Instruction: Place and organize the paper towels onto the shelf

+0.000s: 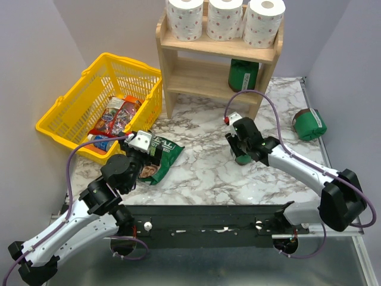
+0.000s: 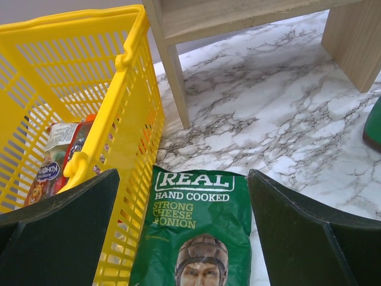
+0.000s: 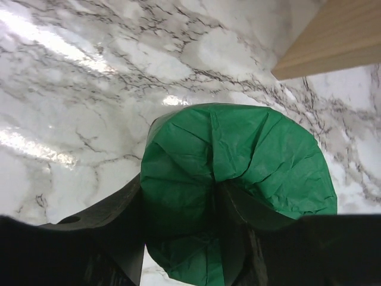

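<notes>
Right gripper (image 1: 240, 152): we log jaws closed on one side of green package (image 3: 238, 155) | left gripper (image 2: 184, 199): jaws wide apart, empty, above crisp packet (image 2: 193, 232) | paper towels (image 1: 225, 19): three upright, in a row on shelf (image 1: 168, 77) top tier

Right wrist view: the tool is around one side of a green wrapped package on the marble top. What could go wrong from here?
1. The right tool appears to grip the green package by its loose, crinkled wrap, so it may slip or tilt when lifted.
2. The top tier of the shelf is full, and the rightmost paper towel stands near the edge. A passing arm might knock it off.
</notes>
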`<state>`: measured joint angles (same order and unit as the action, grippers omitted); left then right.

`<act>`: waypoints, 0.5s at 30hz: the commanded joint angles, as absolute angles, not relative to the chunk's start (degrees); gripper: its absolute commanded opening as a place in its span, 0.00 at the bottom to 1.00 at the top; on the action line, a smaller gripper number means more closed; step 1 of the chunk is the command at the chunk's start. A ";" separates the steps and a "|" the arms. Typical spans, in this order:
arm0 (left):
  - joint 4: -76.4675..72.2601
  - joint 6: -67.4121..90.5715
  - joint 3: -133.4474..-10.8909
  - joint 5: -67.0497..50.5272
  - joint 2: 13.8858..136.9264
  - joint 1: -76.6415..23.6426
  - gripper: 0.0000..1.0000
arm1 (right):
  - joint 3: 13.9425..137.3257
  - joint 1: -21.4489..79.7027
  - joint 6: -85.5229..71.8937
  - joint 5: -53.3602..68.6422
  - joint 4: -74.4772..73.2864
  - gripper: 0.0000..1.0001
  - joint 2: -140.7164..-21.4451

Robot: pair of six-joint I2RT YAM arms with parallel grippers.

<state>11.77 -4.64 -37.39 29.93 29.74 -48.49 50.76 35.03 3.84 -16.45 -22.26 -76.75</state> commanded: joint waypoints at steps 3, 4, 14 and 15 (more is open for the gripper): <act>10.99 -4.31 -38.23 30.23 28.83 -48.43 0.99 | 54.92 35.07 16.24 -6.60 -19.51 0.41 -69.62; 10.90 -4.31 -38.23 30.15 28.92 -48.43 0.99 | 56.06 35.16 17.30 -5.55 -19.60 0.41 -69.17; 10.99 -4.39 -38.23 30.67 27.60 -48.43 0.99 | 76.10 36.47 31.72 2.37 -21.44 0.43 -74.17; 10.90 -4.39 -38.32 30.67 27.51 -48.43 0.99 | 77.94 36.56 33.82 2.81 -21.45 0.43 -74.88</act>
